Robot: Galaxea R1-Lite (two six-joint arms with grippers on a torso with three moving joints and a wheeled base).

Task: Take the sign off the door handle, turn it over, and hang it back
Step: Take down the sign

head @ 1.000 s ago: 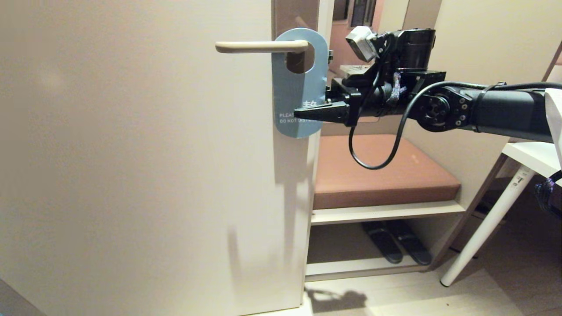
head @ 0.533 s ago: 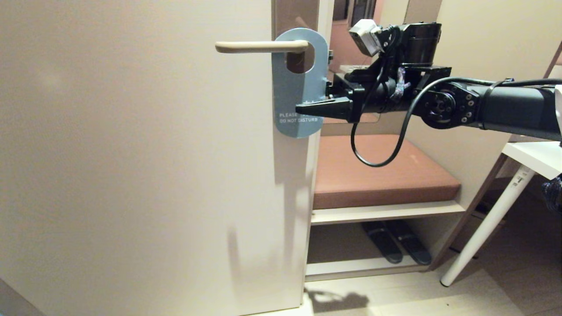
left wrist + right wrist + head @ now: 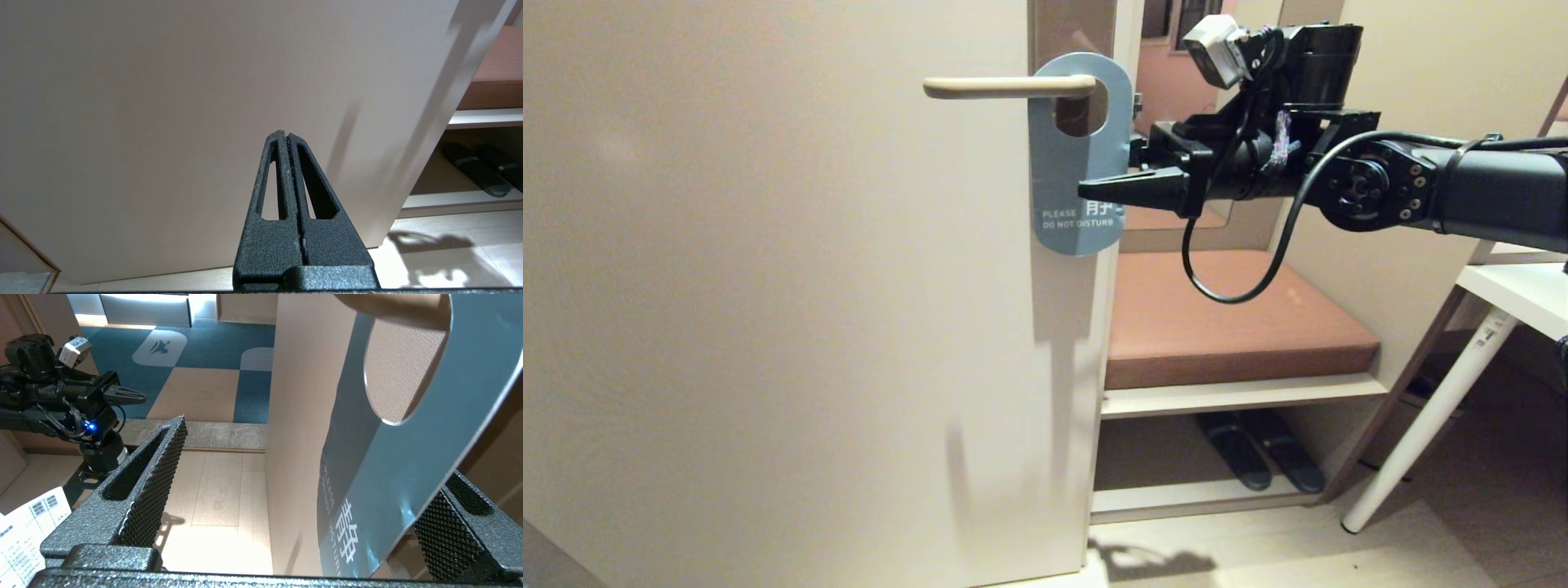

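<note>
Hidden and cut-off parts around the sign

My right gripper's [image 3: 1107, 186] near finger is covering part of the sign's [image 3: 1068, 155] lettering; the door handle's [image 3: 1005, 86] inner end is hiding part of the sign's top.

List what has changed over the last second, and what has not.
The right gripper has risen a little along the sign, jaws open astride its edge, uncovering the "DO NOT DISTURB" lettering; nothing is gripped. The sign hangs unmoved on the door handle, blue face out. The left gripper stays shut, parked low beside the door.

A cream door [image 3: 768, 327] stands beside a brown-cushioned bench [image 3: 1233, 327], dark slippers [image 3: 1258, 457] underneath on a shelf.
</note>
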